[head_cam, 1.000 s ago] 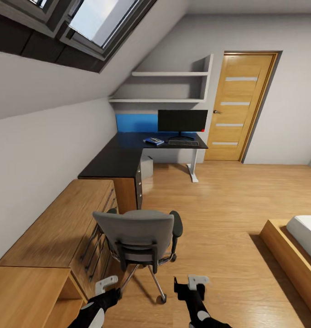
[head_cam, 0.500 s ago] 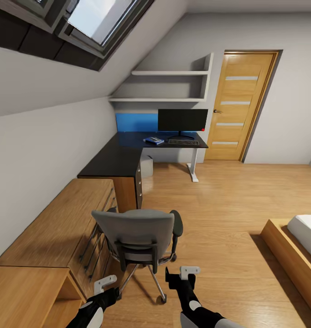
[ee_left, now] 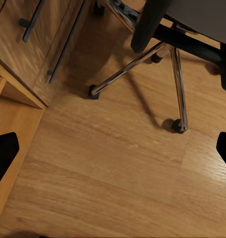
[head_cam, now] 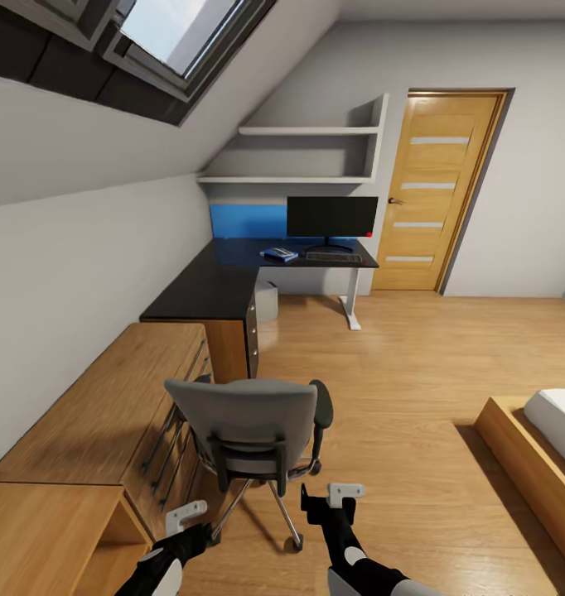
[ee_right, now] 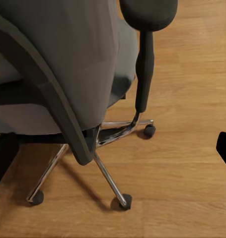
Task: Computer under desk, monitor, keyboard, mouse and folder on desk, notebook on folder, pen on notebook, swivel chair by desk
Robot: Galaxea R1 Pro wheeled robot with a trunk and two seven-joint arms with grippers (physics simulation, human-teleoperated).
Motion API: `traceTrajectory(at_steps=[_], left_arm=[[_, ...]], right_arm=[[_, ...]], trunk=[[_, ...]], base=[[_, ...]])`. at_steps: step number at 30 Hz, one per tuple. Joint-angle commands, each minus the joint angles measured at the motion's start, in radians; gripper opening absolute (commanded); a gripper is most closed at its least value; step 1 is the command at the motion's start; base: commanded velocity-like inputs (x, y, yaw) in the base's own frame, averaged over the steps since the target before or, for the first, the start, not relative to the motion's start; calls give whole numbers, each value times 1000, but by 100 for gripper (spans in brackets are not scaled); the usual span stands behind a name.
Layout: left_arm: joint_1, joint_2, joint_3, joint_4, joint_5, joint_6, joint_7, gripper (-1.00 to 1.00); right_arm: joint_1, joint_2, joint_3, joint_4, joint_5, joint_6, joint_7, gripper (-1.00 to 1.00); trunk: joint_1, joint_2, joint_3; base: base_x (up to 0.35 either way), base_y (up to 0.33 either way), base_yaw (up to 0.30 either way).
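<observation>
The grey swivel chair [head_cam: 248, 426] stands on the wooden floor with its back to me, well short of the black L-shaped desk [head_cam: 204, 290]. On the desk's far wing stand the black monitor [head_cam: 331, 218] and the keyboard [head_cam: 333, 257], with the blue folder [head_cam: 280, 255] to their left. The pale computer [head_cam: 268, 302] sits under the desk. Mouse, notebook and pen are too small to tell apart. My left gripper [head_cam: 187, 518] and right gripper [head_cam: 332, 497] hang open just behind the chair. The chair's chrome base [ee_left: 142, 54] and its armrest [ee_right: 145, 29] lie ahead of the fingers.
A light wooden drawer cabinet [head_cam: 100, 414] runs along the left wall beside the chair. A bed [head_cam: 543, 451] sits at the right edge. A wooden door [head_cam: 432, 190] and wall shelves [head_cam: 307, 157] are behind the desk. Open floor lies between chair and desk.
My right gripper has moved forward and left, closer to the chair's base. The whole view has drifted slightly, so the camera moved. The chair and the left gripper are about where they were.
</observation>
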Motion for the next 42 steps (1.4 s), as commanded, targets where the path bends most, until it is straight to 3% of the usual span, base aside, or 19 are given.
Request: traceTrajectory(at_steps=[1, 12, 36, 42], left_arm=[[0, 1, -6, -2, 10, 4, 9, 100], [-1, 2, -7, -2, 10, 4, 8, 100], [-1, -1, -12, 2, 11, 4, 7, 100], [-1, -3, -13, 23, 10, 4, 7, 100]], right_arm=[[-1, 0, 9, 0, -3, -2, -8, 100], [-1, -1, 8, 0, -3, -2, -8, 100], [-1, 1, 13, -1, 6, -3, -4, 100], [-1, 4, 19, -3, 25, 1, -2, 100]], trunk=[[4, -8, -5], [46, -85, -39], [138, -253, -114], [161, -295, -133]], base=[[-66, 0, 0], [-165, 0, 0], [-6, 0, 0], [0, 0, 0]])
